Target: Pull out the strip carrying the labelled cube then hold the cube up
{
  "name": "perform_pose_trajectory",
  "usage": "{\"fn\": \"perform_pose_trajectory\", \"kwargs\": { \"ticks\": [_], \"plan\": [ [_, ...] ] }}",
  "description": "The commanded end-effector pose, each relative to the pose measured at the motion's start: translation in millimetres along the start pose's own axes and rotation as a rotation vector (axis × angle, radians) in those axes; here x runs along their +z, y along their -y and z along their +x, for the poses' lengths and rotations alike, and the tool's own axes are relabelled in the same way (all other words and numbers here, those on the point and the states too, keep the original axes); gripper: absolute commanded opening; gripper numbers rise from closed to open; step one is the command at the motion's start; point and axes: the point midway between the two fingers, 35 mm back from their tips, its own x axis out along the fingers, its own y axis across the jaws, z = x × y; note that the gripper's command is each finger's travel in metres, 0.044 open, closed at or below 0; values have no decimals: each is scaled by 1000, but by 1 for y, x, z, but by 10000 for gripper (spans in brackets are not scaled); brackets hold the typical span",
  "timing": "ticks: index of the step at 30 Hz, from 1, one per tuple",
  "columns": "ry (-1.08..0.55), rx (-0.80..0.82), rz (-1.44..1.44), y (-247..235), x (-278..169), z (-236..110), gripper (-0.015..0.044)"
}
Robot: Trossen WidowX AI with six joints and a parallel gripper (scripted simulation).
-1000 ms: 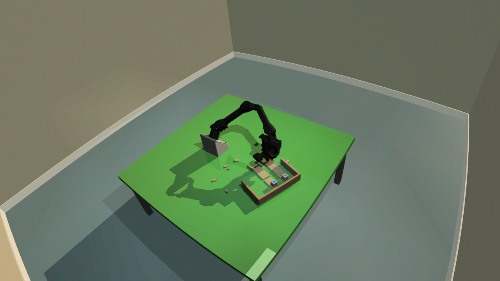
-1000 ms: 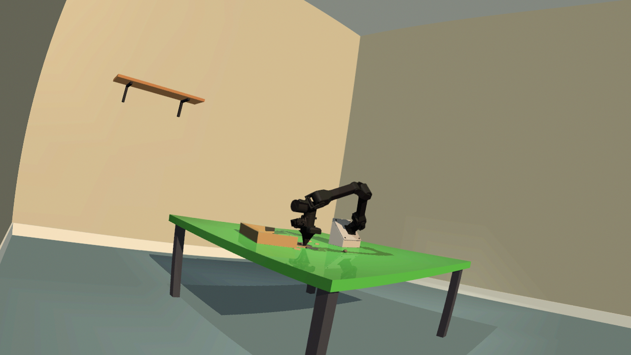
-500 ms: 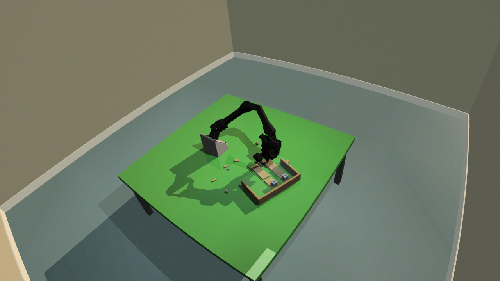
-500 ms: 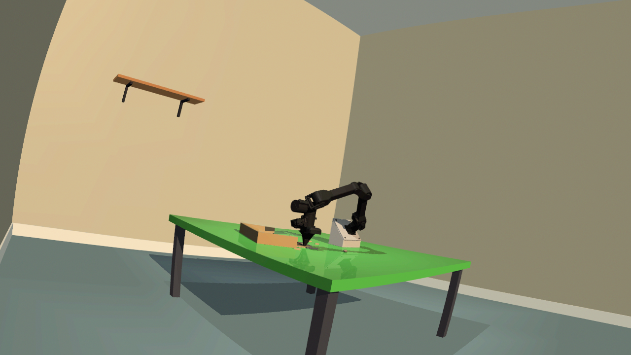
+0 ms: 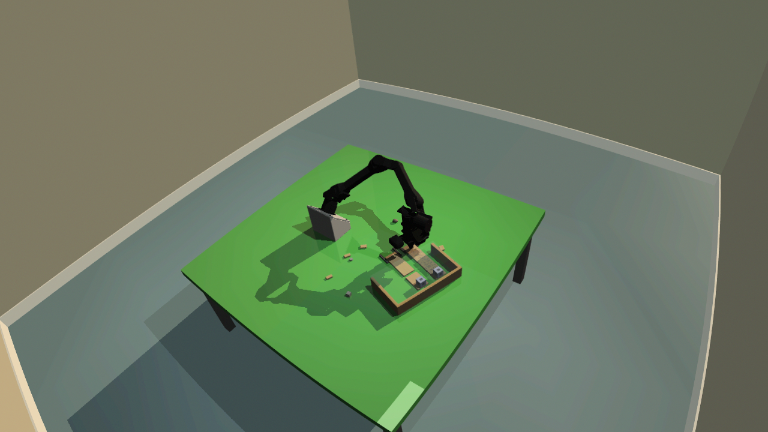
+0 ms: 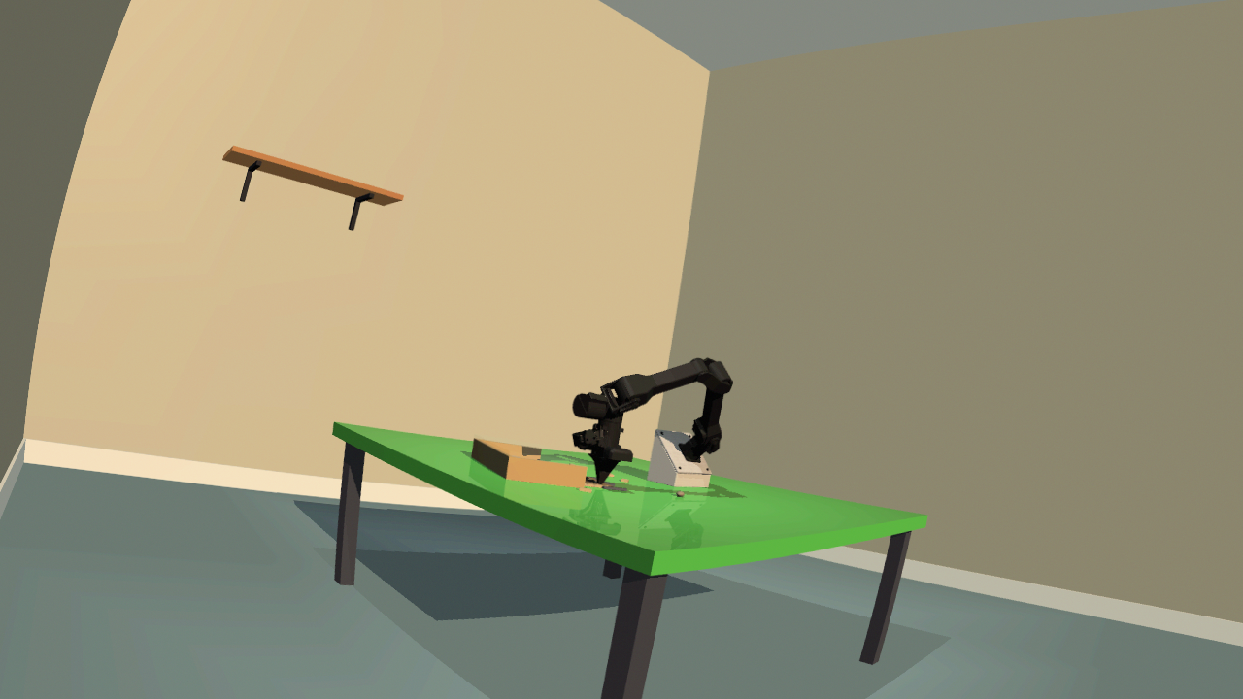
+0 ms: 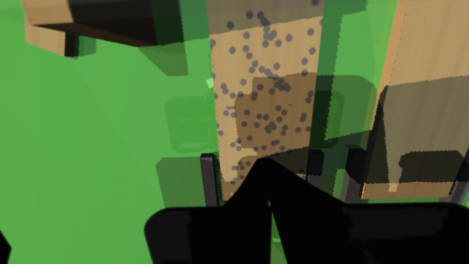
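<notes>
A brown-walled pen (image 5: 387,300) (image 6: 530,471) stands on the green table (image 5: 322,344). A spotted strip (image 5: 425,260) (image 7: 264,92) runs out of it in one piece, with a grey cube (image 5: 438,271) on its far end. Beside it lies a plain strip (image 5: 401,264) (image 7: 421,55) with a gap. A second grey cube (image 5: 420,281) sits on its separate far piece. I cannot read a label on either cube. My gripper (image 5: 404,246) (image 6: 601,480) (image 7: 263,164) is shut, with its tips down at the near end of the spotted strip between dark guide posts (image 7: 208,180).
The arm's grey wedge base (image 5: 327,222) (image 6: 680,460) stands behind. Small wooden scraps (image 5: 363,246) (image 5: 328,277) and a grey bit (image 5: 348,293) lie on the table left of the pen. A wooden wall end (image 7: 47,22) shows at the wrist view's upper left.
</notes>
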Motion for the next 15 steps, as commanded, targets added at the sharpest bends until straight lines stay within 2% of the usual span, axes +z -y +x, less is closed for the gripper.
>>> {"fn": "perform_pose_trajectory", "kwargs": {
  "ticks": [1, 15],
  "plan": [
    [-2, 3, 1, -1, 0, 1, 0],
    [-2, 3, 1, -1, 1, 3, 0]
  ]
}}
